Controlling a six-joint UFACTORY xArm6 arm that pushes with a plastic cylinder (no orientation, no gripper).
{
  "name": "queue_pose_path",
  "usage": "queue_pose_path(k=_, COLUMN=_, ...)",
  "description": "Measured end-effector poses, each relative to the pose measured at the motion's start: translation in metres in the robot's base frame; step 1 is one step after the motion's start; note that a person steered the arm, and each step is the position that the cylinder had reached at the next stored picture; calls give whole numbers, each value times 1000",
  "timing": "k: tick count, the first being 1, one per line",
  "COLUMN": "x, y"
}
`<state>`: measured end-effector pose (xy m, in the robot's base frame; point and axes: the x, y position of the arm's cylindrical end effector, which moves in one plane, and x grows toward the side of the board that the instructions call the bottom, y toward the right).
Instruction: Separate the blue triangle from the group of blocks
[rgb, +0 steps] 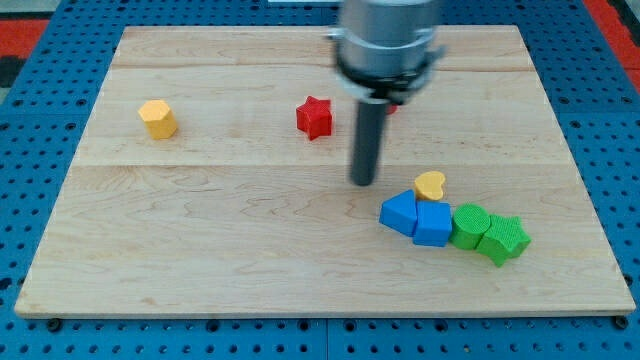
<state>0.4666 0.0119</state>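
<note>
The blue triangle (400, 214) lies at the left end of a tight group of blocks at the view's lower right. It touches a blue block (434, 223) on its right. A yellow heart (431, 185) sits just above the two. A green cylinder (468, 225) and a green star (503, 238) continue the row to the right. My tip (364, 182) is moving over the board a little up and to the left of the blue triangle, apart from it.
A red star (314, 116) sits at the upper middle, left of the rod. A yellow hexagon (158, 118) sits at the upper left. A small red piece (393, 104) shows behind the rod. The wooden board (200, 250) lies on a blue pegboard.
</note>
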Motion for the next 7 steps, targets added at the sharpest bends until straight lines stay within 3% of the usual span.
queue_pose_path(k=1, x=44, y=-17)
queue_pose_path(k=2, x=104, y=31)
queue_pose_path(k=3, x=81, y=84)
queue_pose_path(k=4, x=52, y=95)
queue_pose_path(k=6, x=51, y=124)
queue_pose_path(k=7, x=73, y=118)
